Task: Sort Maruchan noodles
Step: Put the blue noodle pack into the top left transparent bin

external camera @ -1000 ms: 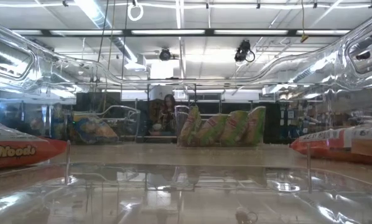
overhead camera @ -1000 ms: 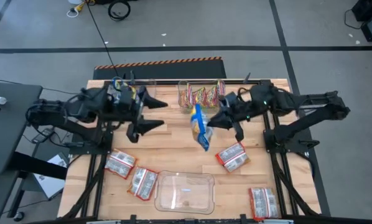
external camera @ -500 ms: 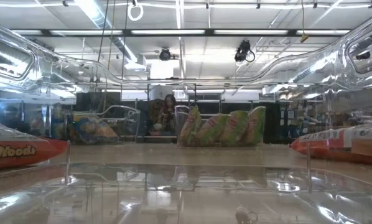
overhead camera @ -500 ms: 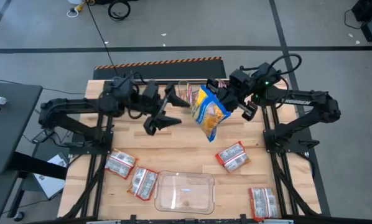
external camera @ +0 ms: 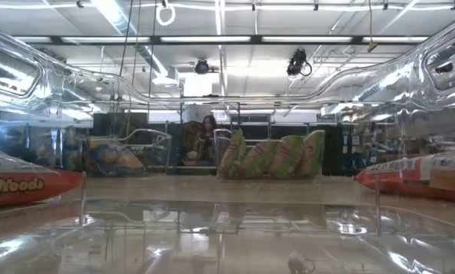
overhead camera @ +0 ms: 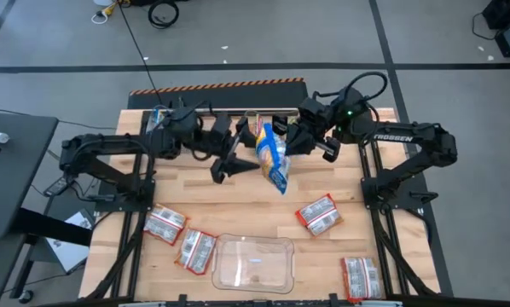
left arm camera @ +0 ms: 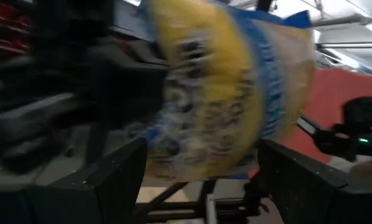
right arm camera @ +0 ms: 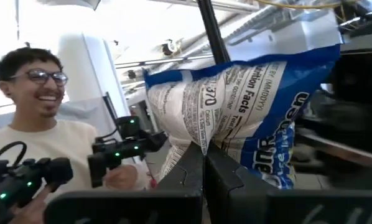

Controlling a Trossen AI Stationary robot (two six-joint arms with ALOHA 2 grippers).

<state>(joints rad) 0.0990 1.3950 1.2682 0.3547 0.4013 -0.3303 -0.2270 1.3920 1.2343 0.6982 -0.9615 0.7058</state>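
My right gripper (right arm camera: 203, 163) is pinched tight on the edge of a blue-and-yellow plastic ramen packet (overhead camera: 272, 158), so it dangles mid-air in the upper middle of the high view for a handoff, I'd guess. My left gripper (overhead camera: 235, 159) sits just beside it, fingers spread wide to take it. Further back, the clear plastic bin of green-and-pink packets (overhead camera: 257, 126) waits.
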